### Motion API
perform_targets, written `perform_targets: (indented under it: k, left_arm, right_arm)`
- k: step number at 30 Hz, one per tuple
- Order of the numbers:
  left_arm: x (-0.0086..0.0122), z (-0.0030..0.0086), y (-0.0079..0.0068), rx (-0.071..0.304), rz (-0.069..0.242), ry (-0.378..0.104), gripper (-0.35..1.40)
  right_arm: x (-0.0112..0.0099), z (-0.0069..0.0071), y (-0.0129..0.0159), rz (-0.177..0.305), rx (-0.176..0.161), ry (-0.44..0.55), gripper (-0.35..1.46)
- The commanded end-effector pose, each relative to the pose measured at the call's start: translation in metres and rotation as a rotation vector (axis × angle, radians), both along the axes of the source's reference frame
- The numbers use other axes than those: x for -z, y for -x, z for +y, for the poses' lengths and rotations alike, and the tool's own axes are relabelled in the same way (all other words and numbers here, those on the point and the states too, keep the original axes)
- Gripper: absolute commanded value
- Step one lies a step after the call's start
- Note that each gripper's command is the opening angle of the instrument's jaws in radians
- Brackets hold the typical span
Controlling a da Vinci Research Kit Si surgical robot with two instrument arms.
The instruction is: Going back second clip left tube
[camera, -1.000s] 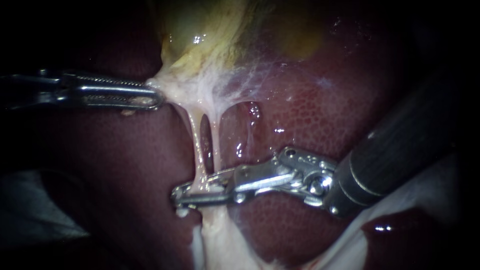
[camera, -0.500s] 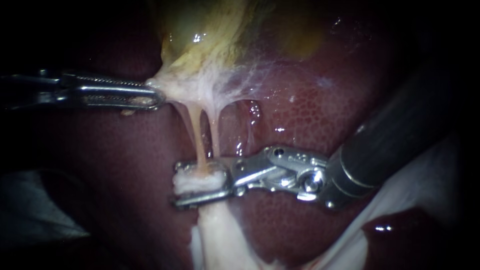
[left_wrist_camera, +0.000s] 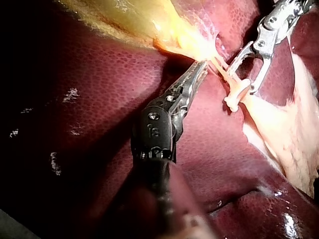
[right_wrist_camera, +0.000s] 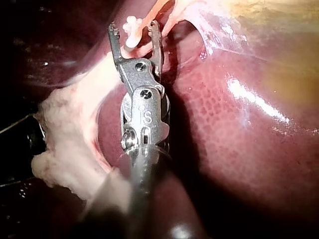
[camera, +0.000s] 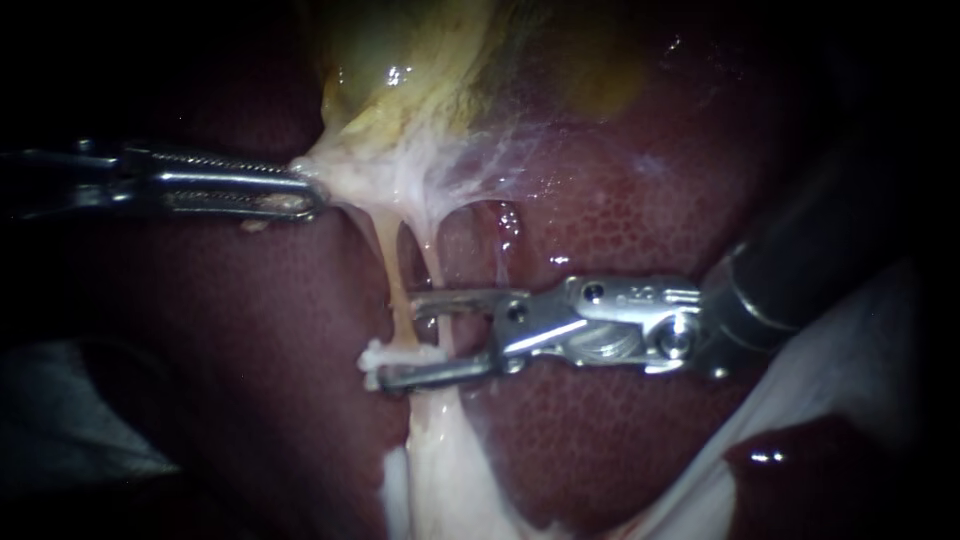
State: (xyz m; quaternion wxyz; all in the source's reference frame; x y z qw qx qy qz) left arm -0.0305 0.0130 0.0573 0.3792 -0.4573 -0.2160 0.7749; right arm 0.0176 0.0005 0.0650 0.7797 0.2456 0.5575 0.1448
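Observation:
In the endoscope view two pale tubes run down from the gallbladder (camera: 420, 60): the left tube (camera: 392, 275) and the right tube (camera: 432, 262). A white clip (camera: 400, 355) sits across the left tube low down. My right instrument (camera: 395, 340) has its jaws open, one above the clip and one along its underside. My left instrument (camera: 300, 192) is shut on pale tissue at the gallbladder's neck and holds it taut to the left. The right wrist view shows the open jaws (right_wrist_camera: 133, 27) on either side of the clip (right_wrist_camera: 130, 24). The left wrist view shows the left instrument (left_wrist_camera: 199, 69) and the clip (left_wrist_camera: 237, 95).
Dark red liver (camera: 620, 200) lies behind and on both sides of the tubes. A thick pale band of tissue (camera: 440, 470) continues below the clip. A pale sheet (camera: 850, 350) lies under the right instrument's dark shaft (camera: 820, 250).
My right instrument's jaws, closed across the tubes a second ago, have opened wide and its shaft has risen. A white clip stays on the tube. The left instrument has not moved.

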Motion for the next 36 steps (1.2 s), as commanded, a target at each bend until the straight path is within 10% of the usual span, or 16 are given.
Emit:
perform_targets:
  k: [1,19,36]
  left_arm:
    - [0.0001,0.0000,0.0000,-0.001,-0.001,0.000,-0.35]
    - [0.0001,0.0001,0.0000,0.000,-0.001,0.000,-0.35]
    - [-0.0042,-0.0002,0.0027,0.000,0.008,0.013,-0.35]
  right_arm:
    - [0.0004,0.0002,0.0006,-0.008,0.004,0.017,0.50]
    - [0.0063,0.0038,0.0119,-0.081,0.067,0.124,0.50]
    - [0.0063,0.0036,0.0127,-0.090,0.084,0.124,0.50]
